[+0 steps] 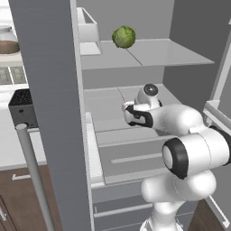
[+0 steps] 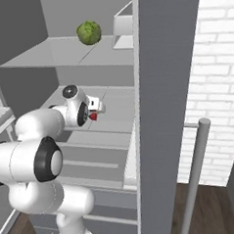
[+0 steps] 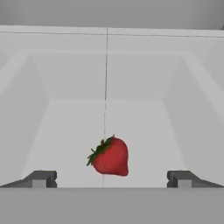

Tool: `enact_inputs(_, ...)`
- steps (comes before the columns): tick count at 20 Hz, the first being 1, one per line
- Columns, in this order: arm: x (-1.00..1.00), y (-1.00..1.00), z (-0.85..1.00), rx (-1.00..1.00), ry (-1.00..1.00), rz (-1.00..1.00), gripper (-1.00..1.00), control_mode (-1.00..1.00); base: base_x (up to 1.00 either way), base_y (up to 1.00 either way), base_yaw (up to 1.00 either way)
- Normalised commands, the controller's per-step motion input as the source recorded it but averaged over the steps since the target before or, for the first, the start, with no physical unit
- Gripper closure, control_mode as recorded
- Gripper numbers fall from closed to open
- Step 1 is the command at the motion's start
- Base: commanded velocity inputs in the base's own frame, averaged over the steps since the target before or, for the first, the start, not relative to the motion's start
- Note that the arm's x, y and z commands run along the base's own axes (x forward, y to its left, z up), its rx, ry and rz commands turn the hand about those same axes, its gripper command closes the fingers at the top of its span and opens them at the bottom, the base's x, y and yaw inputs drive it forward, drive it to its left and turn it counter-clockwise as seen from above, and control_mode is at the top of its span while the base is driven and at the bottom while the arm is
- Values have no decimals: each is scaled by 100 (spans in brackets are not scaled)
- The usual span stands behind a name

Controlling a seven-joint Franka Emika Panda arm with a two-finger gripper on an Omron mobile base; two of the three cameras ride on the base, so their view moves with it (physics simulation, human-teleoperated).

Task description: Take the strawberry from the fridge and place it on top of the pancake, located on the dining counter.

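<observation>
Pale grey shelving fills the open fridge (image 1: 135, 117), and down on the middle shelf sits the strawberry (image 3: 110, 156), bright red with its green leafy cap tipped up and to the left in the hand view. It lies between the two dark fingertips (image 3: 41, 179), which stand far apart, one on each side, touching nothing. So the gripper (image 3: 111, 180) is spread wide and the fruit lies free on the shelf floor. From the right base view, a speck of red, the strawberry (image 2: 93, 117), peeks out just below the white hand. Up one shelf, a green cabbage (image 1: 123, 36) rests near the back wall. Further out, the grey fridge door (image 1: 49, 113) stands swung open.
</observation>
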Motion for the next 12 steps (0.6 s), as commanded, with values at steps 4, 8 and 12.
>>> enact_inputs(4, 11, 0, -28, 0, 15, 0, -100, -100, 0, 0, 0)
enact_inputs(8, 26, 0, -26, 0, 20, 0, -100, -100, 0, 0, 0)
enact_inputs(12, 23, 0, -11, 0, 8, 0, -100, -100, 0, 0, 0)
